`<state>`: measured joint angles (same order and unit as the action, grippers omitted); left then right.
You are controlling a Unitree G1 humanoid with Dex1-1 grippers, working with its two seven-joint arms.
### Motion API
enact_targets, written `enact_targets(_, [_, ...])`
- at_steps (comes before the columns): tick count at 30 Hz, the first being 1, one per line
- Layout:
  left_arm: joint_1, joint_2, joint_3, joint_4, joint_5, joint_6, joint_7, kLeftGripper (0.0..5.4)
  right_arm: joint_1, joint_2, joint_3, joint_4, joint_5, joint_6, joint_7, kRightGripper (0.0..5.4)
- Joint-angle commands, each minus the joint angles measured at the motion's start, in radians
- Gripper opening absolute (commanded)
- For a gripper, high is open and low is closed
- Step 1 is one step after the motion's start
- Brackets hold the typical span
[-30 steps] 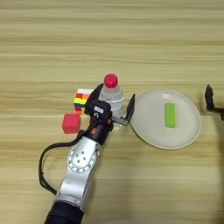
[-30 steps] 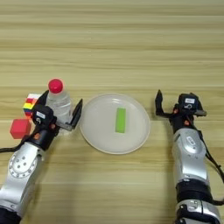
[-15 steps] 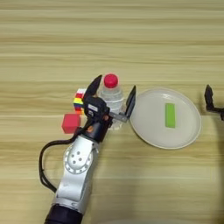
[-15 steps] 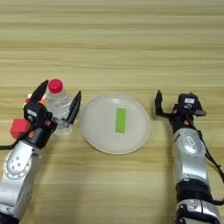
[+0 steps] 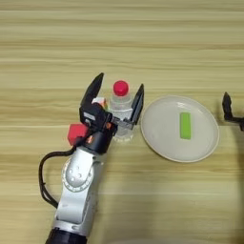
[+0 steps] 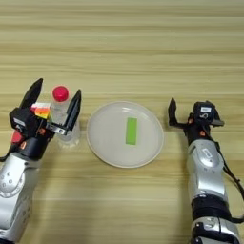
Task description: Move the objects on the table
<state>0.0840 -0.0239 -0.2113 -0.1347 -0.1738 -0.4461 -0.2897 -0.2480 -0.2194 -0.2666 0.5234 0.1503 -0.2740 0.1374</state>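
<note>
A: While the left gripper (image 5: 116, 98) rises with its two black fingers spread wide, one on each side of the small clear bottle (image 5: 121, 112), nothing is clamped. Bottle upright on the table (image 5: 143, 43), red cap up, just left of the white plate (image 5: 157, 138).

B: Noted. Contact between fingers and bottle?

A: Cannot tell; the fingers flank it with a visible gap near the cap. The puzzle cube (image 6: 42, 110) sits just behind the left finger, mostly hidden. The plain red cube (image 5: 76, 132) lies beside the gripper's wrist, on the table.

B: Right gripper?

A: The right gripper (image 6: 190, 114) is parked right of the plate, apart from it. Only one finger shows clearly, but its jaws stand wide open.

B: Progress?

A: My judgement: early. No object is lifted; all three are bunched left of the plate. The green strip (image 6: 131, 130) lies flat on the plate. The open left gripper is rising away from the bottle; everything remains to be moved.
</note>
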Motion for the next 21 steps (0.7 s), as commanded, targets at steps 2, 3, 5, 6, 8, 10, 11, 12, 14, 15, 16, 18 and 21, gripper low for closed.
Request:
enact_targets(2, [0.015,0.017,0.043,-0.084,-0.034,0.017,0.014,5.38,-0.004,0.003,0.005,-0.011,0.0,-0.004,-0.004,5.4])
enact_targets(3, [0.013,0.02,0.063,-0.09,-0.039,0.021,0.026,5.38,-0.003,0.004,0.006,-0.015,0.0,-0.004,-0.005,5.4])
enact_targets(5, [0.005,0.027,0.111,-0.091,-0.049,0.026,0.046,5.38,0.002,0.004,0.008,-0.026,-0.001,-0.005,-0.004,5.4])
enact_targets(6, [0.001,0.03,0.132,-0.088,-0.051,0.028,0.054,5.38,0.004,0.005,0.009,-0.032,-0.001,-0.006,-0.004,5.4])
enact_targets(8, [-0.006,0.04,0.175,-0.083,-0.061,0.029,0.066,5.38,0.013,0.008,0.014,-0.056,-0.004,-0.005,-0.004,5.4])
enact_targets(10, [-0.009,0.048,0.204,-0.086,-0.069,0.033,0.074,5.38,0.023,0.012,0.021,-0.085,-0.006,-0.004,-0.002,5.4])
enact_targets(11, [-0.011,0.054,0.221,-0.09,-0.072,0.035,0.08,5.38,0.031,0.014,0.024,-0.103,-0.007,-0.002,-0.002,5.4])
enact_targets(12, [-0.013,0.059,0.237,-0.091,-0.072,0.036,0.087,5.38,0.038,0.015,0.028,-0.122,-0.008,-0.001,-0.001,5.4])
enact_targets(14, [-0.02,0.066,0.277,-0.08,-0.061,0.039,0.113,5.38,0.055,0.018,0.037,-0.17,-0.007,0.005,0.002,5.4])
enact_targets(15, [-0.025,0.07,0.294,-0.069,-0.05,0.041,0.126,5.38,0.063,0.02,0.042,-0.193,-0.007,0.008,0.003,5.4])
enact_targets(16, [-0.031,0.074,0.312,-0.054,-0.035,0.042,0.143,5.38,0.072,0.022,0.048,-0.22,-0.008,0.012,0.005,5.4])
enact_targets(18, [-0.044,0.082,0.344,-0.019,-0.015,0.052,0.171,5.38,0.091,0.025,0.062,-0.272,-0.01,0.02,0.01,5.4])
enact_targets(21, [-0.063,0.086,0.381,0.029,-0.013,0.067,0.202,5.38,0.115,0.027,0.084,-0.334,-0.014,0.031,0.02,5.4])
